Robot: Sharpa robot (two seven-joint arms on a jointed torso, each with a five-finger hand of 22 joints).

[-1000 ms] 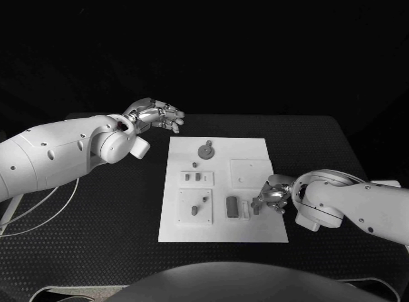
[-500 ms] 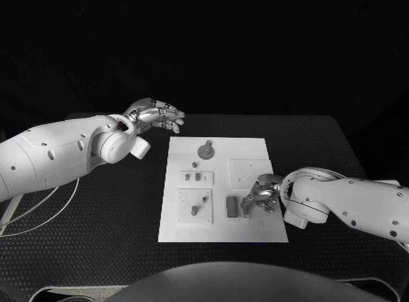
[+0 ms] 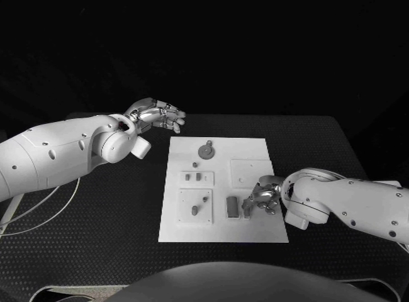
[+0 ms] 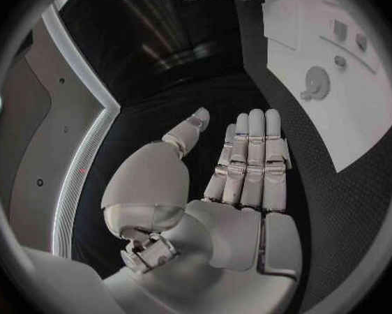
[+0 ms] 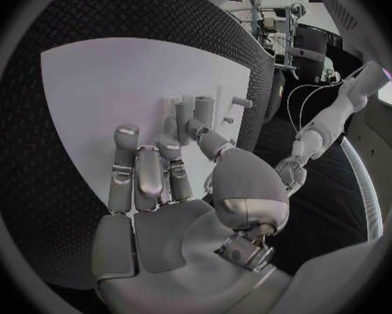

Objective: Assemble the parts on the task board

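We see our right hand (image 3: 262, 199) with thumb and index finger pinched on a small grey part, tips down among the small parts (image 3: 231, 206) standing on the task board (image 3: 255, 229), our left hand (image 3: 156, 116) released and idle beyond it, assembly apparently unfinished.

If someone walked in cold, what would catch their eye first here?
The white task board in the middle of the black table, dotted with small grey parts. Then the right hand, down on the board's right side beside a dark upright part. The left hand hangs past the board's far left corner, holding nothing.
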